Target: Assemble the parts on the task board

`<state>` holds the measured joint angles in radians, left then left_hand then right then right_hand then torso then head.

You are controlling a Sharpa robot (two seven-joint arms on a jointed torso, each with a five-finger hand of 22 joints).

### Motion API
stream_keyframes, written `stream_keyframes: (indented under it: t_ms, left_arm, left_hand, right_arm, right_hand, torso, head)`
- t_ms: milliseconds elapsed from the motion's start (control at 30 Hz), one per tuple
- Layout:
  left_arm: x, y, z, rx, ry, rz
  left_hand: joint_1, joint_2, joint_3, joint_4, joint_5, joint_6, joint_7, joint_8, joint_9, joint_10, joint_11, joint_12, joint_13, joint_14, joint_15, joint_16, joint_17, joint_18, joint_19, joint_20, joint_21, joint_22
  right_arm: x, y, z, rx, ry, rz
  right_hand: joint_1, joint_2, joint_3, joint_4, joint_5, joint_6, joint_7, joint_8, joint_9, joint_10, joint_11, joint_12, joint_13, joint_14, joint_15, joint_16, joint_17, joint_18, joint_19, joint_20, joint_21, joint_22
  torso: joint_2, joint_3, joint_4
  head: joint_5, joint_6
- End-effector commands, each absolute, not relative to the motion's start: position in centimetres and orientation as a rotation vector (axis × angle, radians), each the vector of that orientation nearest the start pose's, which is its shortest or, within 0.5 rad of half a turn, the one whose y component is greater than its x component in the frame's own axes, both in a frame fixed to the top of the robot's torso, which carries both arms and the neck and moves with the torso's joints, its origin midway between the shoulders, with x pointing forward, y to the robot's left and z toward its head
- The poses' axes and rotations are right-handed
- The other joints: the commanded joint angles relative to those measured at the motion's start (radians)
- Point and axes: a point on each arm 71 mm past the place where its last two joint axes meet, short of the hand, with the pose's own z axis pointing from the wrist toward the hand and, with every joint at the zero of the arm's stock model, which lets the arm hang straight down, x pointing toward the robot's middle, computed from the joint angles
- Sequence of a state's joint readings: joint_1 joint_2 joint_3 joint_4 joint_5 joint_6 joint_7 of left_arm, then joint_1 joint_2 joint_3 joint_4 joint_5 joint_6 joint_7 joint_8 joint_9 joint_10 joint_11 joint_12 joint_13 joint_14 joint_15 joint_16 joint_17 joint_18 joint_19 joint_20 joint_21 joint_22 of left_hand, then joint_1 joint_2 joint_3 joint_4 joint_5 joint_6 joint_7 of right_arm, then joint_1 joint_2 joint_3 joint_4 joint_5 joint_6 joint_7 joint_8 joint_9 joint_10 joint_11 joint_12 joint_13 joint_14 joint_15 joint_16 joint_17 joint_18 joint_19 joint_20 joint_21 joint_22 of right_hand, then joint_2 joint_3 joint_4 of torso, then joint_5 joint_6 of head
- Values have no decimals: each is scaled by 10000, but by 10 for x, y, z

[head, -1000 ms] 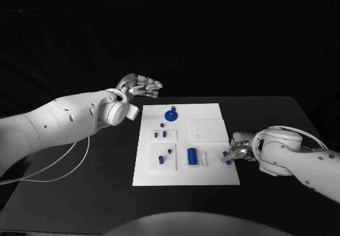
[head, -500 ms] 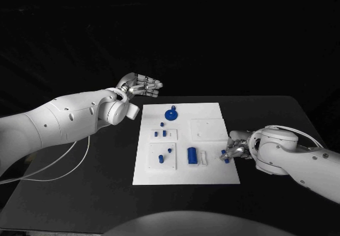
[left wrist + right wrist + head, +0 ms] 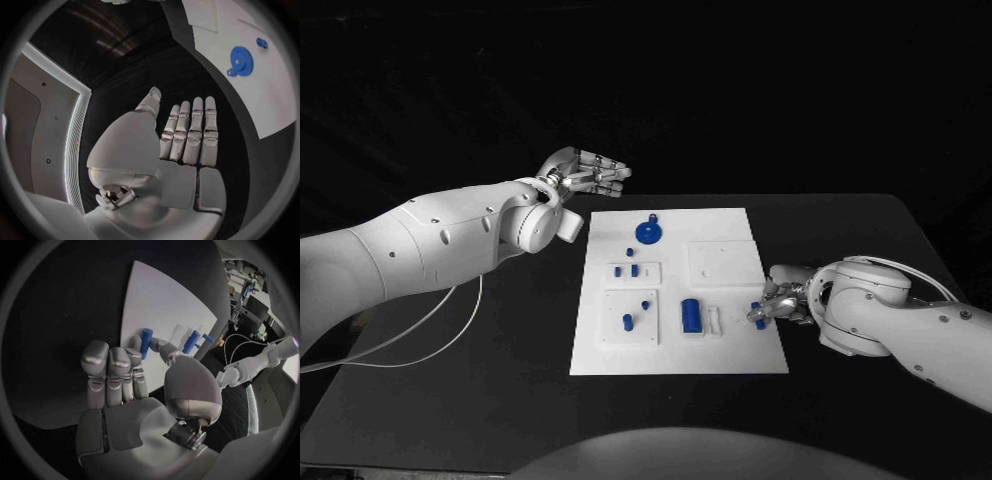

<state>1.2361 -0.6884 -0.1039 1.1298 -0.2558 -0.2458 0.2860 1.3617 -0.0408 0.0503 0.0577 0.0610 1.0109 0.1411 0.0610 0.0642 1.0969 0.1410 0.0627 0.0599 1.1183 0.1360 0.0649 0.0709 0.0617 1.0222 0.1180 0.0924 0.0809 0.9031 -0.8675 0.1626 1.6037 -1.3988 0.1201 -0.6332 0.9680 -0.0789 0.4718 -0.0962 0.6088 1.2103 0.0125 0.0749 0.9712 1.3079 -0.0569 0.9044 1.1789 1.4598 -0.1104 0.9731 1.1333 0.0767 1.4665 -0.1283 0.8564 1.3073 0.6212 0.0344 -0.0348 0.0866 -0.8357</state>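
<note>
The white task board [image 3: 733, 352] lies mid-table. On it are a blue gear [image 3: 649, 235], a blue cylinder [image 3: 691, 316] and several small blue pegs in two white insets [image 3: 633, 271]. My right hand [image 3: 788, 300] is low at the board's right edge and pinches a small blue peg [image 3: 760, 315] between thumb and a finger. The right wrist view shows that peg [image 3: 145, 342] upright at the fingertips over the board [image 3: 162, 305]. My left hand [image 3: 584, 176] is raised beyond the board's far left corner, fingers straight, holding nothing. Its wrist view shows the gear [image 3: 240, 60].
A plain white square inset [image 3: 723, 265] sits on the board just inward of my right hand. A small white piece [image 3: 715, 320] lies beside the blue cylinder. A white cable [image 3: 437, 330] loops over the table under my left arm.
My right hand with the peg has crept slightly inward over the board's right edge. The left arm has not moved.
</note>
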Motion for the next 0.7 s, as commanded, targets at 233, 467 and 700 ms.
stream_keyframes:
  t_ms: [233, 467, 700]
  left_arm:
    - [552, 244, -206, -9055, 15578, -12375]
    - [552, 243, -206, -9048, 15624, -12409]
    - [552, 242, -206, -9042, 15656, -12425]
  left_hand:
    - [-34, 21, -37, -14, -40, 40, 67, 14, -13, -40, 5, -26, -3, -36, -6, -28, 9, -5, -9, 48, 2, -10]
    - [-40, 27, -42, -8, -45, 46, 74, 17, -12, -41, 3, -26, -3, -37, -4, -28, 9, -6, -9, 48, 2, -10]
    - [-40, 27, -42, -8, -45, 46, 74, 17, -12, -41, 3, -26, -3, -37, -4, -28, 9, -6, -9, 48, 2, -10]
  right_arm:
    - [415, -210, -291, 3469, 23828, 3714]
    - [410, -196, -283, 4166, 23773, 4648]
    - [407, -184, -280, 4357, 23960, 5190]
  right_hand:
    - [-55, -27, 2535, -1589, 178, -492, 193, -102, -651, 22, -36, -98, -80, -31, -63, -60, -4, 6, 588, -87, -63, 773]
    - [-44, -33, 2520, -1591, 186, -486, 191, -101, -647, 29, -37, -101, -87, -30, -62, -64, -7, 9, 587, -87, -83, 770]
    - [18, -32, 2457, -1580, 198, -483, 192, -103, -642, 29, -36, -134, -129, -28, -61, -85, -23, 10, 588, -86, -91, 776]
  torso:
    - [-2, -2, -5]
    - [4, -2, 2]
    - [1, -4, 10]
  head:
    - [33, -8]
    - [55, -6]
    - [70, -27]
